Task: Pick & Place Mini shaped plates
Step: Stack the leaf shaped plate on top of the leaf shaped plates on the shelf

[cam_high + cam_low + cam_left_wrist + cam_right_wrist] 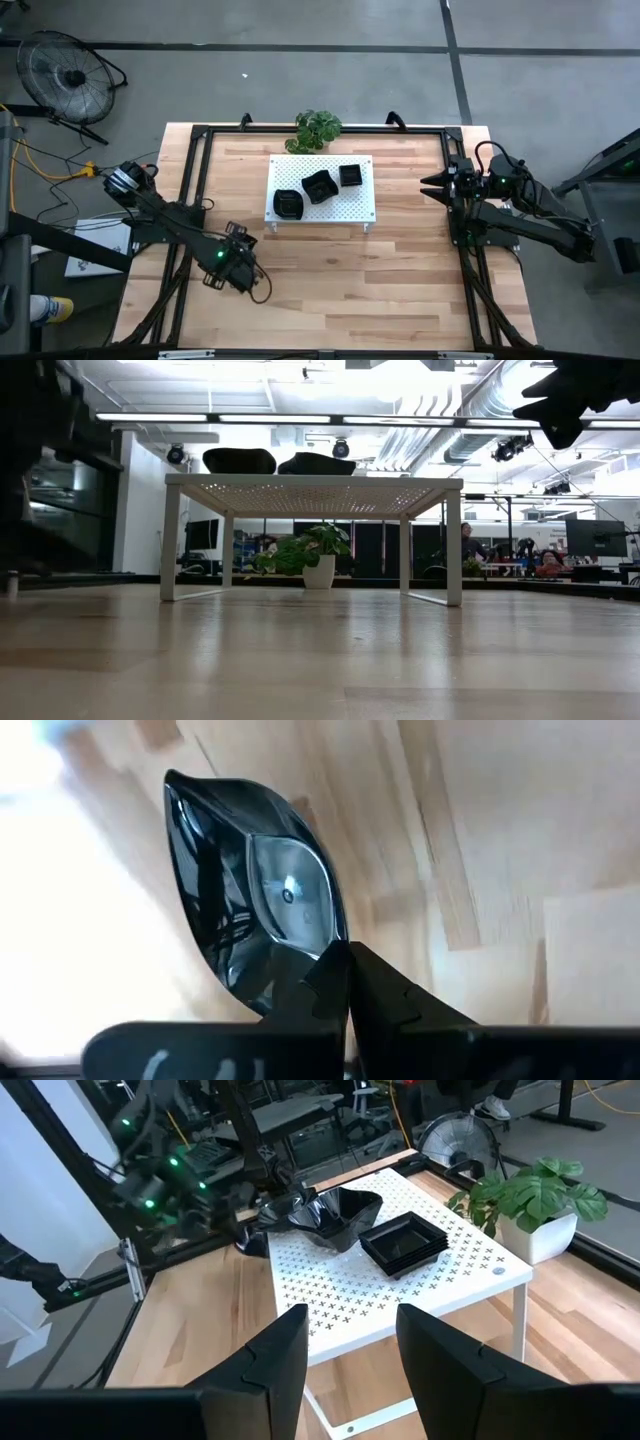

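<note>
We see the left end effector [345, 982] pressed together on the rim of one mini shaped plate [252, 910], pinching it by the edge so that the dish hangs tilted over the wooden tabletop [330, 290]; a rim grip like this looks to us like the only way two narrow fingers can take so shallow a dish. In the high view that left end effector [237, 265] sits low over the tabletop's left side, roughly midway between the front and back edges and well apart from the white perforated board [345, 205], which we judge to be where the dish is headed. Three other plates [318, 186] already rest on the board, spread from its left to its right, which leaves bare board at the front right for another. The right end effector [350, 1350] waits with its fingers spread at the right edge of the tabletop, facing the board from well apart. The held plate is glossy black, with a curving, pointed rim and a flat centre that mirrors the ceiling light. A green potted plant [318, 129] stands just behind the board.
</note>
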Robot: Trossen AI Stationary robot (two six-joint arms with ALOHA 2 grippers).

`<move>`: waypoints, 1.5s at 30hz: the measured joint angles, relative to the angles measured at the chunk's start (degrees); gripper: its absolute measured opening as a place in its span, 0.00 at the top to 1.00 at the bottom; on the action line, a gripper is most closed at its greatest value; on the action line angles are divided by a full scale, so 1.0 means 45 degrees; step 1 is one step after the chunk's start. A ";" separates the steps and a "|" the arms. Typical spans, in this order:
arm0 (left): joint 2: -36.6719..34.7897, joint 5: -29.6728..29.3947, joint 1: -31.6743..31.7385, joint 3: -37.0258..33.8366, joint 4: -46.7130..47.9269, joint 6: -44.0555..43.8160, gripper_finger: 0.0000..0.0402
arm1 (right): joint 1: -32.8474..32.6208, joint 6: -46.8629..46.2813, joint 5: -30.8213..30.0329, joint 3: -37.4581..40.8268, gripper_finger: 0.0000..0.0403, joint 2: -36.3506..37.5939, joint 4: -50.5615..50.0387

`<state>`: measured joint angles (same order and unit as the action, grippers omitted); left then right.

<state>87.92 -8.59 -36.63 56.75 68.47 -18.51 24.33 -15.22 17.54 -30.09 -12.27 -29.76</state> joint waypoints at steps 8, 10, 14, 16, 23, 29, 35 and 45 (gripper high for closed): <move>0.0000 -0.1653 -0.0813 0.2598 0.2797 0.1746 1.00 | 0.0000 -0.0078 0.0000 0.0000 0.63 0.0000 -0.0308; 0.0000 -0.2349 -0.0954 0.3355 0.3044 0.2948 1.00 | -0.0001 -0.0078 0.0000 0.0000 0.63 0.0000 -0.0316; 0.0005 -0.3769 -0.1149 0.4981 0.3583 0.6000 1.00 | 0.0003 -0.0074 0.0000 0.0000 0.63 0.0000 -0.0316; 0.0005 -0.4618 -0.1153 0.5676 0.3611 0.7573 1.00 | 0.0003 -0.0058 0.0000 0.0000 0.63 0.0000 -0.0306; 0.0002 -0.7803 -0.0785 0.6654 0.4006 1.0750 1.00 | 0.0001 0.0045 0.0000 0.0000 0.63 0.0000 -0.0298; -0.0086 -0.7056 0.1192 0.6649 0.4422 1.2621 1.00 | -0.0002 0.0146 0.0000 0.0000 0.63 0.0000 -0.0292; -0.0330 -0.5208 0.3499 0.6644 0.3092 1.5773 1.00 | 0.0001 0.0159 -0.0003 -0.0002 0.63 0.0000 -0.0291; -0.0656 -0.3589 0.5611 0.6634 0.1928 1.8281 1.00 | 0.0003 0.0312 0.0000 -0.0005 0.63 -0.0005 -0.0321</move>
<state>84.97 -24.74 -11.38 86.60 77.15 63.75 24.34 -13.82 17.54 -30.11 -12.29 -31.20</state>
